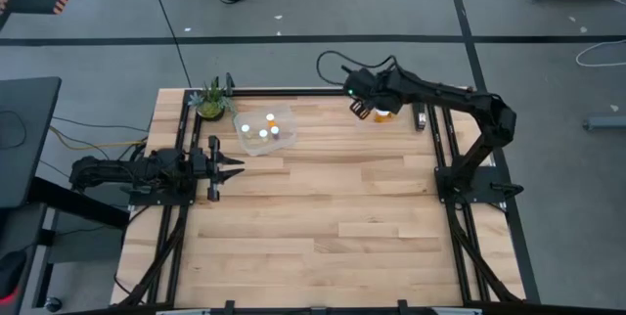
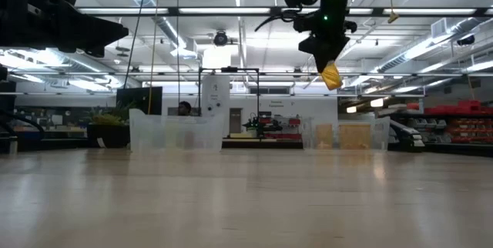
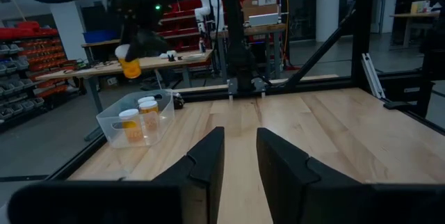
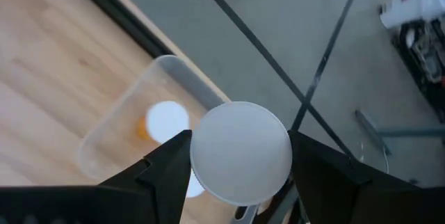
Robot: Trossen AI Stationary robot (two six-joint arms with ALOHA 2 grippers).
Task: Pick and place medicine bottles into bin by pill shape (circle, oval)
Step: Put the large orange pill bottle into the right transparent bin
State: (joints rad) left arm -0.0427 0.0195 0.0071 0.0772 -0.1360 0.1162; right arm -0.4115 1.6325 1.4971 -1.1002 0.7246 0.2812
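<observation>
A medicine bottle [image 4: 240, 152], white cap toward the wrist camera, is clamped between the closed-in fingers of the right tool [image 1: 363, 110], held high to the right of the clear bin [image 4: 132, 130] at the surface's far edge. The bin lies off to the left, other bottles [image 3: 138, 118] already inside. The left tool [image 1: 229, 167], slightly parted and empty, waits at the left edge.
</observation>
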